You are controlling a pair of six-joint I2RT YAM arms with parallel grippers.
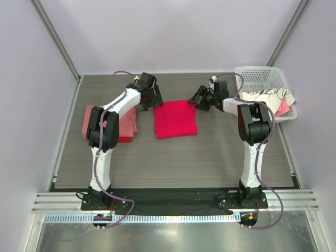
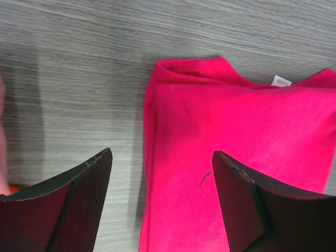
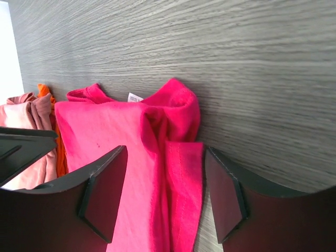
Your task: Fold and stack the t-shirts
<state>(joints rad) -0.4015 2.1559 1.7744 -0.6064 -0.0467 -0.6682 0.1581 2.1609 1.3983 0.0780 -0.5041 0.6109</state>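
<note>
- The crimson t-shirt [image 1: 176, 119] lies folded into a flat rectangle near the middle of the table [image 1: 210, 157], a little toward its far side.
- Its small white label [image 2: 281, 81] shows at the collar edge, which is the far edge of the fold.
- The left gripper [image 1: 150, 101] sits at the far-left corner of the crimson t-shirt. Its jaws stand apart with nothing between them.
- In the left wrist view the shirt's left edge and the bare table beside it show between the two dark fingers [image 2: 79, 205]. Whether the fingertips touch the cloth cannot be told.
- The right gripper [image 1: 198, 98] sits at the far-right corner of the same shirt. It is also open and holds nothing.
- In the right wrist view the bunched folded layers of that corner lie between and beyond its fingers [image 3: 102, 194].
- The salmon-pink t-shirt [image 1: 92, 121] lies folded at the left side of the table, partly hidden by the left arm, close to the crimson t-shirt with a strip of table between them.
- The red t-shirt [image 1: 126, 138] lies under the salmon-pink one, and only its near-right edge shows.
- The white dark-printed t-shirt [image 1: 268, 96] lies crumpled in the white lattice basket [image 1: 260, 76] at the far-right corner of the table.
</note>
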